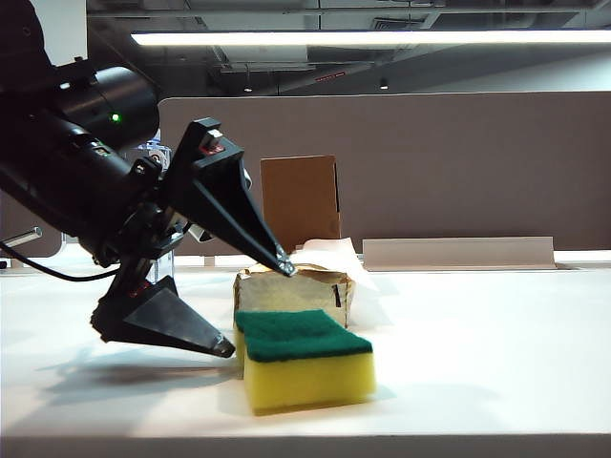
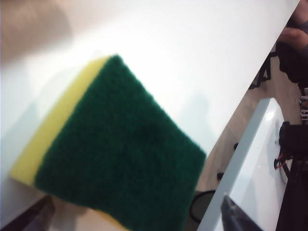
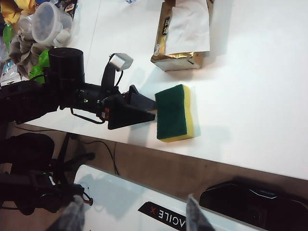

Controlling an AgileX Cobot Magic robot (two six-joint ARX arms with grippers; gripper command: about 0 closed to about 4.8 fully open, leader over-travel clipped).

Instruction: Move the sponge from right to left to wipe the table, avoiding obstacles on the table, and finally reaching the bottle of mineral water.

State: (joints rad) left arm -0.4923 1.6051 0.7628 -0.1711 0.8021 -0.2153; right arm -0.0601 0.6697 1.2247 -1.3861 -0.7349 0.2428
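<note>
Sponge (image 1: 305, 367): lying flat near the front edge of the white table (image 1: 496, 363), green scouring face up, yellow foam below; nothing is touching it that I can see.

Long axis: in the right wrist view the sponge is running its length from the table's front edge inward, so the short sides are the ones offering themselves to a pinch from the side.

Left gripper (image 1: 256, 303): standing just beside the sponge on the left of the exterior view, jaws spread wide, one fingertip (image 1: 284, 265) hanging above the sponge's back corner and the other low beside its left face (bracketing it, not squeezing it).

Which arm is nearer: the left one, plainly; the sponge is sitting right ahead of its open mouth.

Right gripper (image 3: 132, 214): hanging well back off the table's front edge, its two grey fingertips parted with nothing between them.

Tissue pack (image 1: 296, 291): sitting just behind the sponge, a white tissue poking out of its top.

Cardboard box (image 1: 300, 202): standing upright further back.

Bottle of mineral water: hidden behind the left arm, so I am not placing it.
</note>
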